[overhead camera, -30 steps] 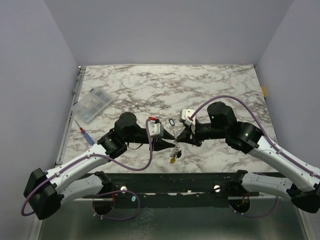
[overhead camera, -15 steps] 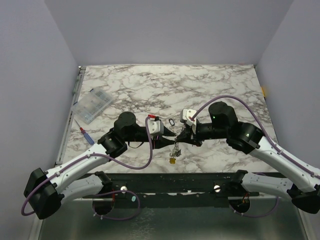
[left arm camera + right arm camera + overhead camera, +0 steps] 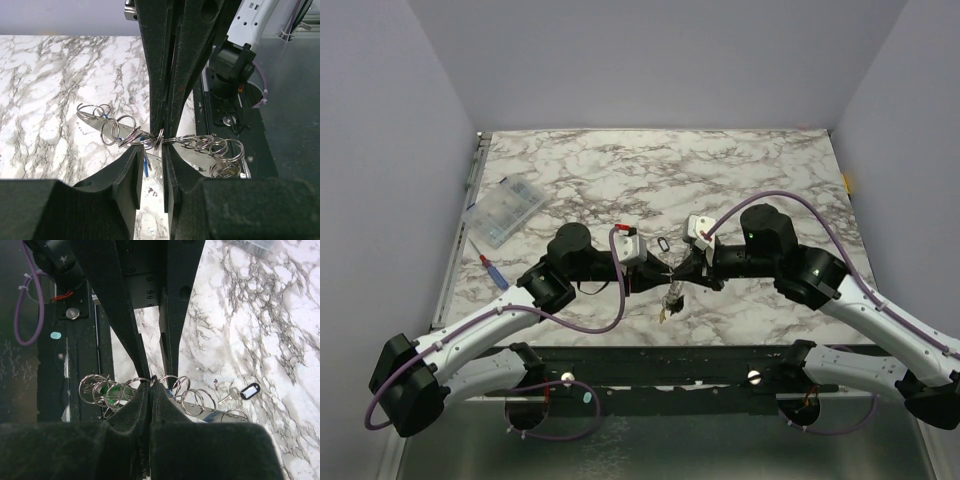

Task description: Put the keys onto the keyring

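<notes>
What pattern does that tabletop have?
The tabletop is white marble with dark grey veining, clearest in the top view.

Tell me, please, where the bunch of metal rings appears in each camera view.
Top external: the bunch of metal rings hangs just below the right claw, near the front edge of the marble table.
Left wrist: the rings cross the middle of the picture, left to right.
Right wrist: the rings sit at lower middle, at the right claw's tip.
Shared landmark: the marble table.
</notes>
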